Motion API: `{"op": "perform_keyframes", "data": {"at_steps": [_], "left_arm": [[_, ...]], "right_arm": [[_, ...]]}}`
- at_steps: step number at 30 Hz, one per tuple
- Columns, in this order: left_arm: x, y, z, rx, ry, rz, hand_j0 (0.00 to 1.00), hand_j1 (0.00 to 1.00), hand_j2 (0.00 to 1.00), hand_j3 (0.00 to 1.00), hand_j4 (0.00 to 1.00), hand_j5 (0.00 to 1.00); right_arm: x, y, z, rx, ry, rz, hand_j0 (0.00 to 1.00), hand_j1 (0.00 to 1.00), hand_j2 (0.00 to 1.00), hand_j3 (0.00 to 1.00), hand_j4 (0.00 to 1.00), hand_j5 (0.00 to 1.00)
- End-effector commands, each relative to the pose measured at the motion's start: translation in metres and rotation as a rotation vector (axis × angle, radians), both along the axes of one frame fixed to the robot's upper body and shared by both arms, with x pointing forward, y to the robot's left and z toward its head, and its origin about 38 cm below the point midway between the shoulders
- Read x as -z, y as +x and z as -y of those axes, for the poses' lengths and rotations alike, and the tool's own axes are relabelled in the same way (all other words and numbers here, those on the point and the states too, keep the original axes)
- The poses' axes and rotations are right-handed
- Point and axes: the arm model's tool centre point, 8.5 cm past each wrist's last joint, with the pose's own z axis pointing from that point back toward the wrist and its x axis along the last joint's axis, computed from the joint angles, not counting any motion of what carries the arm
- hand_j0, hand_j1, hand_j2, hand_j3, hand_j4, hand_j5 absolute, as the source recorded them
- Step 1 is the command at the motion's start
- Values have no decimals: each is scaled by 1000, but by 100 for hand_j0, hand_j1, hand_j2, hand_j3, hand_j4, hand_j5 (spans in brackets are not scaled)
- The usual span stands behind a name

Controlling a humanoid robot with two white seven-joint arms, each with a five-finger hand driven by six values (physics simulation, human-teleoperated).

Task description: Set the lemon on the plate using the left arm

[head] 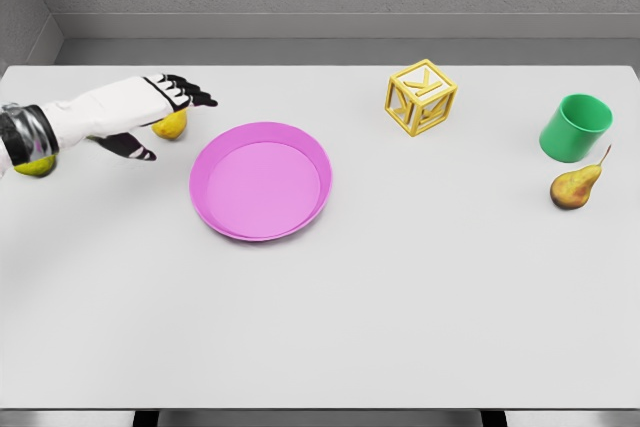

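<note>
A yellow lemon lies on the white table, left of the pink plate, which has nothing in it. My left arm comes in from the left edge. Its hand is over the lemon, with the black fingers stretched out above it and the thumb below and to the left. The fingers are spread and not closed on the fruit. The hand covers the lemon's upper part. The right arm does not appear.
A second yellow-green fruit peeks out under my left forearm at the left edge. A yellow letter block stands at the back. A green cup and a pear are at the right.
</note>
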Motion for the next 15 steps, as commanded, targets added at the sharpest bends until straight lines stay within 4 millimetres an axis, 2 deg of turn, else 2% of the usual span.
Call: {"op": "perform_keyframes", "data": {"at_steps": [1,3,6,9,15], "left_arm": [[19,8,5,-25,-8,-35,100,100,100,100,100,100],[28,19,7,-52,4,-47,100,100,100,100,100,100],[30,32,5,-87,27,-49,100,100,100,100,100,100],[46,35,8,-99,71,-75,100,100,100,100,100,100],[45,39,12,-93,105,-99,100,100,100,100,100,100]], "right_arm": [[0,0,0,0,0,0,100,100,100,100,100,100],[0,0,0,0,0,0,100,100,100,100,100,100],[0,0,0,0,0,0,100,100,100,100,100,100],[0,0,0,0,0,0,100,100,100,100,100,100],[0,0,0,0,0,0,100,100,100,100,100,100]]}}
